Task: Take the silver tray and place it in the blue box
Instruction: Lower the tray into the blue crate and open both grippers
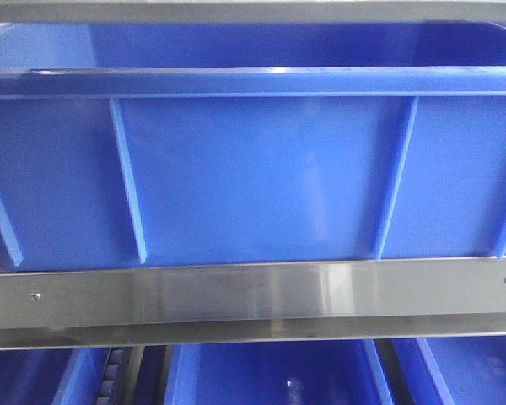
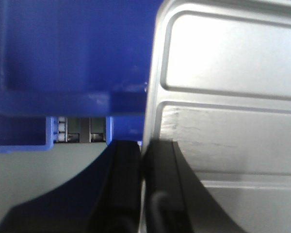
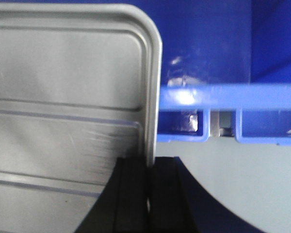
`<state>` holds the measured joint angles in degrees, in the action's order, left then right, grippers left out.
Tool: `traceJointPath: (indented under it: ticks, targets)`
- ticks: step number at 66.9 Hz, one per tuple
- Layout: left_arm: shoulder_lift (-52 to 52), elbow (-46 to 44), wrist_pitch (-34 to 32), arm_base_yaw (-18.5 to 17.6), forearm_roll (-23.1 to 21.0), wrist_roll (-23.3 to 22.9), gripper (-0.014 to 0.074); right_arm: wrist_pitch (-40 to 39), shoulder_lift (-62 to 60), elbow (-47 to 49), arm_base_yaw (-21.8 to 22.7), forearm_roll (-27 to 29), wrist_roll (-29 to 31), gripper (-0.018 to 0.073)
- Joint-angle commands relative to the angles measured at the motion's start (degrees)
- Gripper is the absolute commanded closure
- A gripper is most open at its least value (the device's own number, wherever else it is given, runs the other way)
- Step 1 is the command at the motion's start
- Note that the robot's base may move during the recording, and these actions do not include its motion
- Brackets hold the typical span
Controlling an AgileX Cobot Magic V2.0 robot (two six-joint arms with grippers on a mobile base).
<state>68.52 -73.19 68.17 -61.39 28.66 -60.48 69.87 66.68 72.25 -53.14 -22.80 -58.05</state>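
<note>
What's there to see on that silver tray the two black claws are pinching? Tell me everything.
The silver tray looks like dull brushed metal. It is a shallow rectangle with rounded corners, a narrow rim and long pressed ridges across its flat base, lightly scuffed near the grips. The left gripper and right gripper each pinch one of its opposite edges, apparently holding it in the air, with the blue box just beyond it. The front camera shows only its edge, as a grey strip along the top.

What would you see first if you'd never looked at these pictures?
The big blue box fills the front view, just above a shiny steel rail. In the wrist views, the silver tray shines, its edges pinched by the left pincer and the right pincer.
</note>
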Motion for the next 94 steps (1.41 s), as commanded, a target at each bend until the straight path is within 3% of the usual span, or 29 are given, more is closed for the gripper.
traceJointPath:
  ticks: [1, 15, 34, 48, 60, 74, 86, 94]
  targets:
    - [1.49, -5.02, -7.51, 1.67, 0.29, 2.75, 0.0605, -6.81, 1.74, 5.11, 0.90, -0.61, 2.52, 0.0503]
    - [7.25, -11.46, -13.70, 8.80, -9.36, 12.22, 0.0602, -9.08, 7.89, 12.83, 7.55, 2.49, 9.39, 0.0503]
    - [12.81, -13.73, -21.91, 16.40, -15.84, 19.17, 0.0602, -12.99, 16.44, 20.38, 17.73, 11.45, 18.88, 0.0503]
    - [16.89, -13.73, -29.40, 22.57, -17.28, 20.97, 0.0602, -16.65, 21.07, 21.62, 20.65, 12.53, 21.06, 0.0503]
    - [19.72, -13.73, -32.87, 25.55, -21.69, 28.29, 0.0602, -20.19, 24.10, 21.62, 21.41, 12.53, 21.37, 0.0503]
    - [22.70, -13.73, -34.52, 27.21, -22.22, 29.47, 0.0602, -22.01, 27.61, 21.62, 22.86, 12.97, 21.48, 0.0503]
    - [23.35, -13.73, -35.70, 27.19, -18.22, 29.47, 0.0602, -23.73, 27.99, 21.62, 23.00, 12.91, 21.48, 0.0503]
    - [24.00, -13.73, -37.28, 27.19, -18.33, 29.47, 0.0602, -24.63, 27.99, 21.62, 23.00, 12.91, 21.48, 0.0503]
